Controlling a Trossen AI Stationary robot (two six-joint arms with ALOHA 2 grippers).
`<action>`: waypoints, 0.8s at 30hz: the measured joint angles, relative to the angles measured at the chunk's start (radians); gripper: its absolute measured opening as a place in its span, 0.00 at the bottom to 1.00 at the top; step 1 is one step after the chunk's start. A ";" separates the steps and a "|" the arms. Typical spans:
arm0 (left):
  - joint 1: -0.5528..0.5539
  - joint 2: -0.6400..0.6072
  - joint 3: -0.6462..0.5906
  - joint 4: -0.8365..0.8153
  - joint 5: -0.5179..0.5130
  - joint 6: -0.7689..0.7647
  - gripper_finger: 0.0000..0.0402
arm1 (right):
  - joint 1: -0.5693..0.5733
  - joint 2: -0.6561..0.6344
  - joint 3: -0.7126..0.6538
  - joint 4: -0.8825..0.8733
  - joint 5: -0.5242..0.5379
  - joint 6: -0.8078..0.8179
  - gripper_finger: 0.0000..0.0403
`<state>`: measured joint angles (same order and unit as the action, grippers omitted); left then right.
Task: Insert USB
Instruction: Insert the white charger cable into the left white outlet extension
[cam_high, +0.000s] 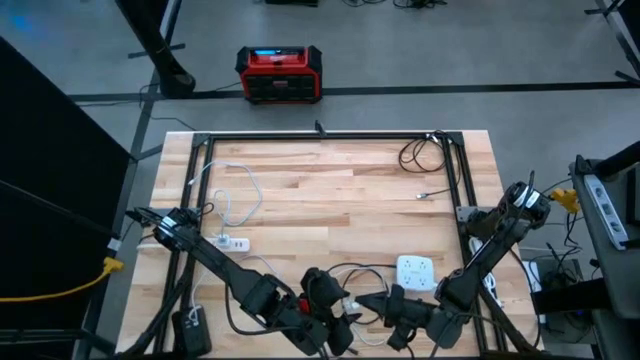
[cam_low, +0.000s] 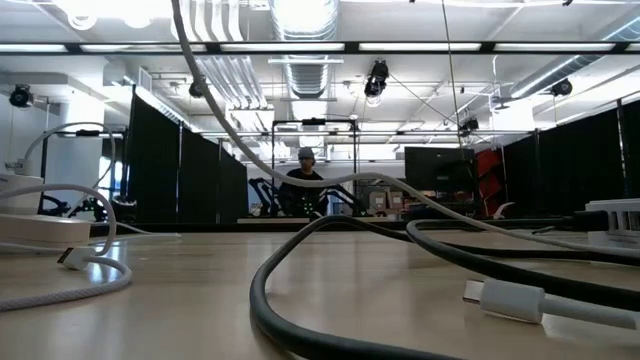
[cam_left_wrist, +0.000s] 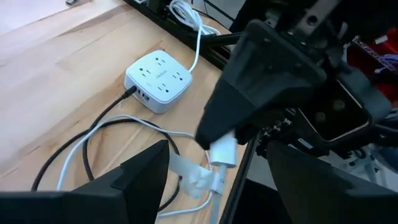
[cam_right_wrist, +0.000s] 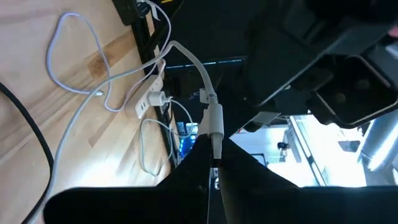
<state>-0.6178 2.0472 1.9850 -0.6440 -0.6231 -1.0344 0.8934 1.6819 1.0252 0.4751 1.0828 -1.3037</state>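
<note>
A white USB plug (cam_right_wrist: 214, 121) on a white cable sticks out past my right gripper (cam_right_wrist: 214, 163), which is shut on it near the table's near edge (cam_high: 375, 305). My left gripper (cam_left_wrist: 219, 163) is open and faces that plug (cam_left_wrist: 222, 149) from close by; its fingers stand on either side without touching, also in the high view (cam_high: 335, 305). A white power cube (cam_left_wrist: 158, 81) rests flat on the wood just beyond, with a black cable (cam_left_wrist: 118, 106) plugged into its side. The cube also shows in the high view (cam_high: 417, 272). My right gripper pinches the white USB plug at its narrow end (cam_right_wrist: 216, 148) between both fingers. The plug's white body runs out along the fingers past their tips. The plug is held above the table, and its cable (cam_right_wrist: 186, 56) curves away slack toward the wood.
A small white charger (cam_high: 235, 242) with a looped white cable (cam_high: 235, 195) lies at the table's left. A black cable coil (cam_high: 420, 152) and a small connector (cam_high: 432, 194) lie far right. Black and white cables (cam_low: 300, 300) cross the near table. A black frame (cam_high: 320, 135) rims it; a person (cam_low: 305, 165) is beyond.
</note>
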 joint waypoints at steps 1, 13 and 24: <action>0.001 0.000 0.000 0.005 0.003 0.000 0.64 | 0.004 0.004 0.000 0.016 0.002 -0.018 0.00; 0.035 0.006 -0.034 0.082 0.133 0.008 0.51 | 0.014 0.011 0.000 0.032 0.019 -0.033 0.00; 0.042 0.002 -0.038 0.087 0.139 0.021 0.30 | 0.014 0.011 0.000 0.032 0.021 -0.032 0.00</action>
<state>-0.5759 2.0494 1.9468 -0.5572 -0.4839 -1.0138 0.9073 1.6928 1.0256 0.5068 1.1039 -1.3357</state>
